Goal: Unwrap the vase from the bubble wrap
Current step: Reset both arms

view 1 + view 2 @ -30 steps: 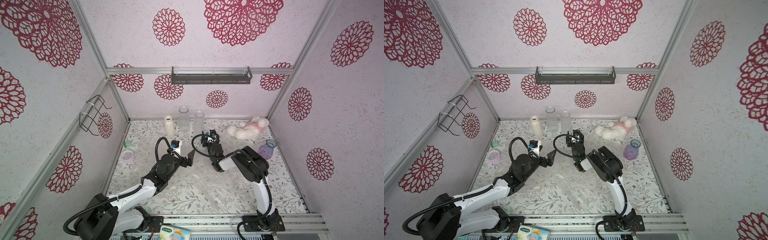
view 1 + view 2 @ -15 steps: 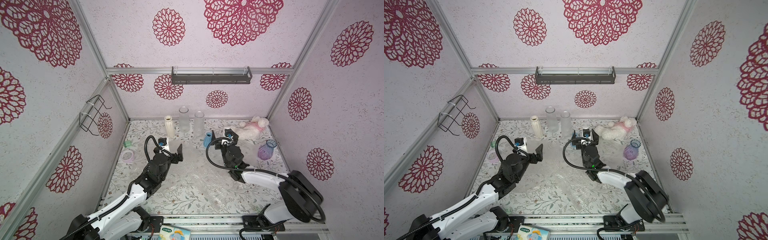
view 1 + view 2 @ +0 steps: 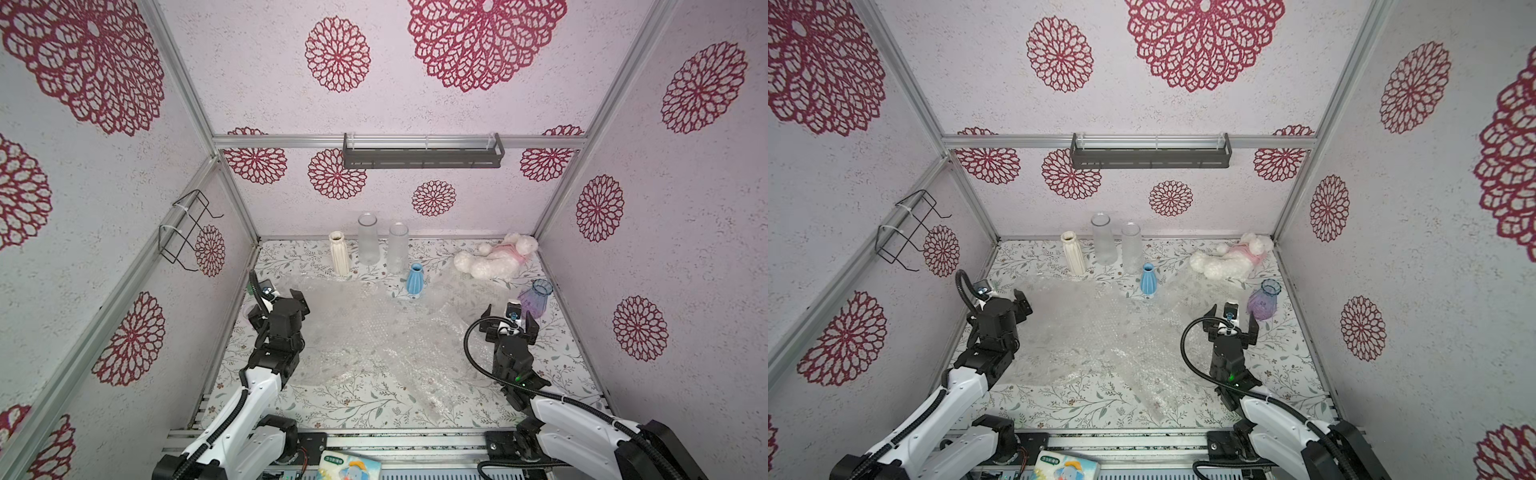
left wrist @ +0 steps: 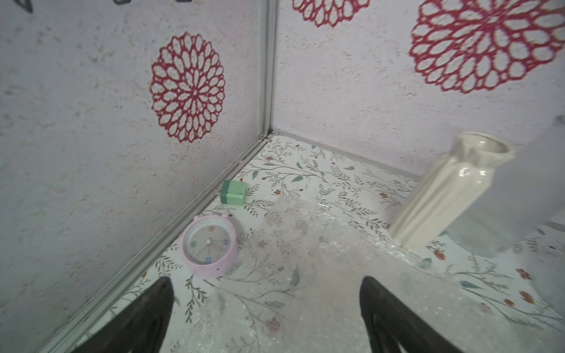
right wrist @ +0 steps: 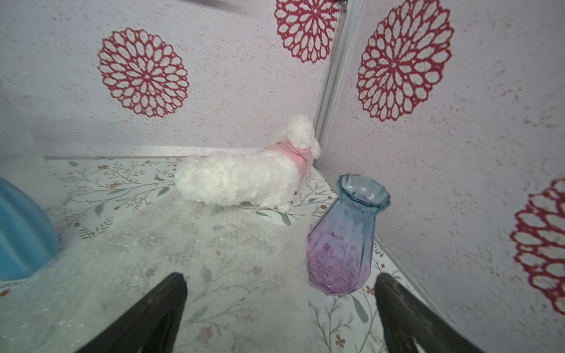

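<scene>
Status check from us: the blue vase (image 3: 414, 279) looks fully out of the bubble wrap (image 3: 374, 340). It stands upright and bare, well ahead of both grippers and about midway between them, seemingly with its foot on the far edge of the sheet. The wrap itself lies spread out flat on the table (image 3: 557, 374), running between the two hands and under their fingertips.

The left gripper (image 4: 266, 278) is spread wide with nothing in it. The right gripper (image 5: 282, 275) is the same, released and empty.

So we reckon the job is basically done and what's left is parking the arms cleanly. Our tips:

- Lift before pulling back. If a fingertip snags that crinkly sheet, it could drag and tip the blue vase.
- Watch the purple glass vase (image 5: 342, 238). It's just ahead of the right hand's outer finger, so don't swing outward.
- On the left side, the pink alarm clock (image 4: 209, 244) sits just ahead on the outer side and the cream ribbed vase (image 4: 443, 195) is further ahead on the inner side. Retreat straight back.
</scene>
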